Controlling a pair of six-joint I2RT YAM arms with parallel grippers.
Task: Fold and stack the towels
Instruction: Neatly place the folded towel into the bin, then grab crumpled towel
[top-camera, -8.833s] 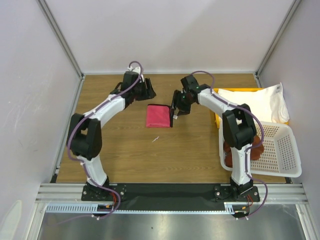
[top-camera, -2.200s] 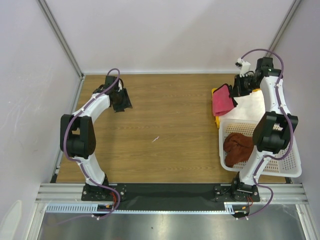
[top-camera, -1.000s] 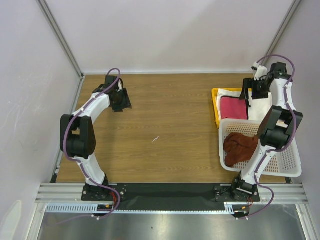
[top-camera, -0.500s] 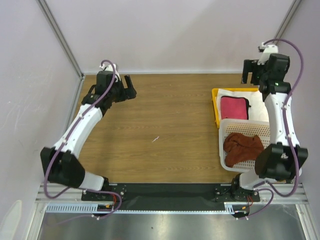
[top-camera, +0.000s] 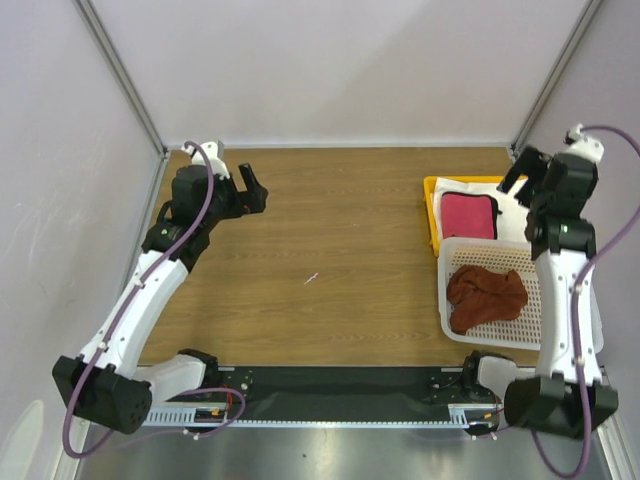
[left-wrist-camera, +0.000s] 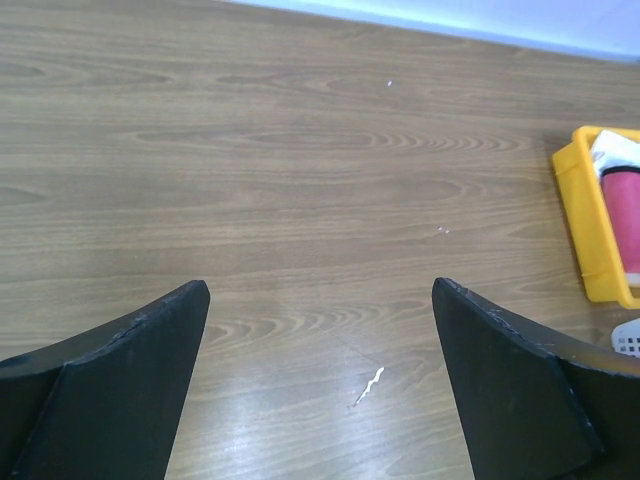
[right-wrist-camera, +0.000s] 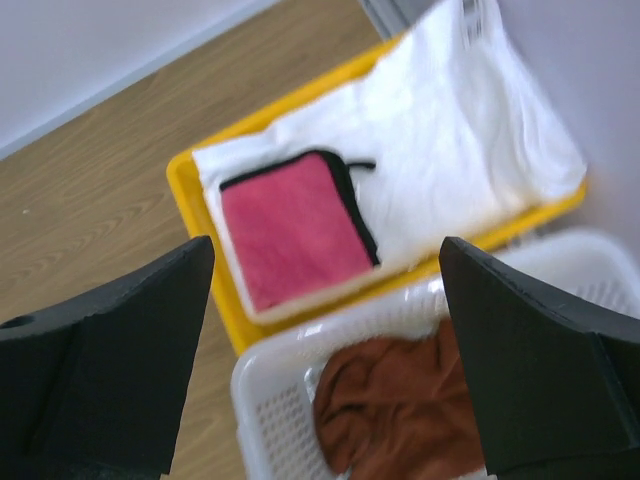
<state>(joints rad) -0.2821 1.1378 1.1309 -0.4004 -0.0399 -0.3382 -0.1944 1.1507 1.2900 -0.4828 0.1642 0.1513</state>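
Brown towel (top-camera: 485, 297), seemingly crumpled, in basket (top-camera: 497, 254)

Wood-grain bench (top-camera: 330, 230). Yellow tray (top-camera: 431, 215) far right. White perforated basket (top-camera: 490, 255) against its near side. Small white scrap (top-camera: 312, 279) mid-bench.

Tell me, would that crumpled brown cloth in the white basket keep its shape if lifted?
Probably not: the brown towel lies in loose, irregular folds in the basket, so it would likely droop and unfurl. It looks like soft, light fabric, easy to pinch. Pushed, it should bunch up rather than roll.
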